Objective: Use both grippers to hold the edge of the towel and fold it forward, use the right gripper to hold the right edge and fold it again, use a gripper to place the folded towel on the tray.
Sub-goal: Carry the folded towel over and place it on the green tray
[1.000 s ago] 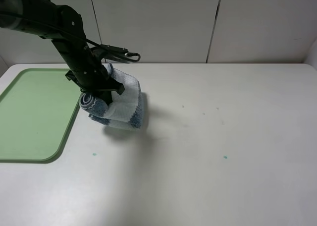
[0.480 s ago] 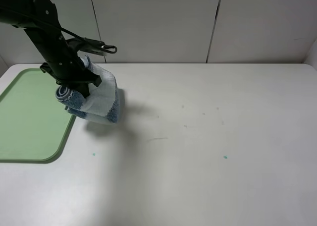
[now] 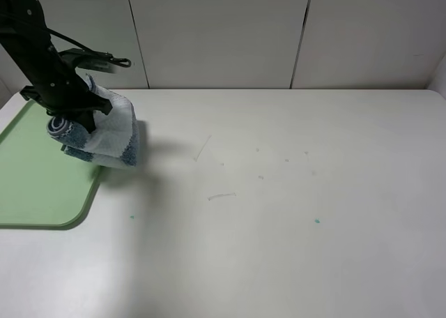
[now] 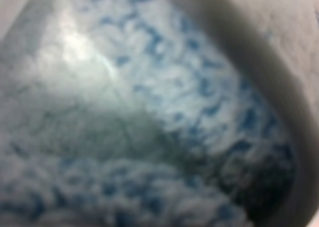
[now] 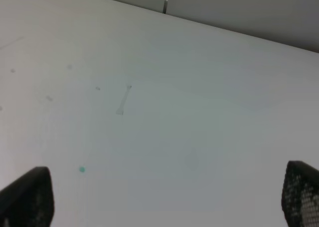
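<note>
The folded striped towel [image 3: 104, 133] hangs in the air from my left gripper [image 3: 82, 117], which is shut on it, above the right rim of the light-green tray [image 3: 35, 171]. The towel's terry cloth [image 4: 149, 117] fills most of the left wrist view, blurred and very close. My right gripper [image 5: 159, 197] is open and empty above bare table; only its two black fingertips [image 5: 27, 194] show at the picture's corners. The right arm is out of the exterior view.
The white table [image 3: 293, 213] carries small teal specks [image 3: 317, 221] and faint scuff marks [image 3: 221, 195]. A white panelled wall [image 3: 223, 32] runs along the far edge. The tray lies at the table's left edge.
My left gripper has carried the towel to the left, from the table beside the tray to over the tray's right rim.
</note>
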